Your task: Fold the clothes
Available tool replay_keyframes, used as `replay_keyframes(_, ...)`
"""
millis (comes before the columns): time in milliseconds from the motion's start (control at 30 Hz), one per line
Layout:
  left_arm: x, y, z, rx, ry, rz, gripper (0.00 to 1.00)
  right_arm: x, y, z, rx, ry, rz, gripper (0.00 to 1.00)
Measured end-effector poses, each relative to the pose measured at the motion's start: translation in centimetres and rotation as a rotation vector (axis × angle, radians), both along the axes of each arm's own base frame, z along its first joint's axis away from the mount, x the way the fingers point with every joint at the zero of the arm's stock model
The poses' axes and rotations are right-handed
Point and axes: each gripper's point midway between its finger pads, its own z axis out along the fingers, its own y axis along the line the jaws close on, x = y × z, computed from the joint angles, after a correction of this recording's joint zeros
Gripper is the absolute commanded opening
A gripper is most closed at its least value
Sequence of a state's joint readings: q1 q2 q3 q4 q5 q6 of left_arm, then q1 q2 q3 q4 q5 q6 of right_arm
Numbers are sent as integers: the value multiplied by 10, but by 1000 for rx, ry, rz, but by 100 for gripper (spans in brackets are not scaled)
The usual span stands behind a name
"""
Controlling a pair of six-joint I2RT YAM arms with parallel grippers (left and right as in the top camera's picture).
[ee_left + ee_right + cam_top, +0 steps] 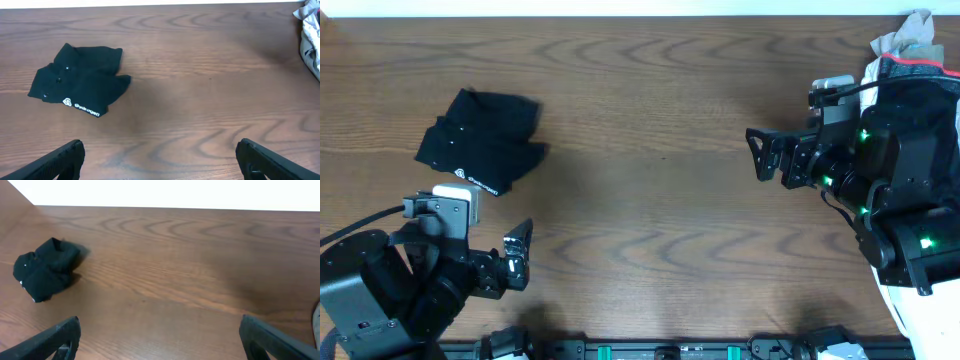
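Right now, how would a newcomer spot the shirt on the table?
On the wooden table, look toward the left end. A small black shirt lies there as a folded bundle. Its white printed logo sets it apart from the pale cloth heap at the right edge.

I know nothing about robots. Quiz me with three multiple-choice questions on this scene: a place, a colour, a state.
1. Where does the black folded T-shirt lie on the table?
A. at the right edge
B. on the side of the left arm
C. dead centre
2. What colour is its printed logo?
A. red
B. yellow
C. white
3. How do the left claw and right claw stand?
A. both open, empty
B. both shut on cloth
C. one shut

Answers:
1 B, it sits just beyond the left arm.
2 C, white letters show in the left wrist view.
3 A, each claw gapes with nothing in it.
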State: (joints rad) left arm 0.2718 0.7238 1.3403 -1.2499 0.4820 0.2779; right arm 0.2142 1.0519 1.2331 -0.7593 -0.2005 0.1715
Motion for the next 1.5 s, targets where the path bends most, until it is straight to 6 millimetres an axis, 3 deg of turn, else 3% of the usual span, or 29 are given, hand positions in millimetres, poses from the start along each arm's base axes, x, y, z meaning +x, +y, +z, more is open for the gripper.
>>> replay_keyframes(467,0,0,0,0,0,0,98,0,0,0,0,2,0,99)
replay_keyframes(767,0,1,0,2,1,3,98,-13,-13,-22,-58,96,-49,99)
replay_keyframes(1067,0,2,-1,7,2,8,98,-35,-43,-9,-133,-163,-138,99)
replay_keyframes(1233,0,2,-1,7,2,8,98,-64,-54,-75,-162,-176,-147,99)
replay_keyframes(1400,0,2,0,8,2,8,98,-80,-56,-145,-152,-154,-142,99)
replay_keyframes(1500,0,2,-1,7,2,8,98,-86,-56,-165,-127,-160,-150,99)
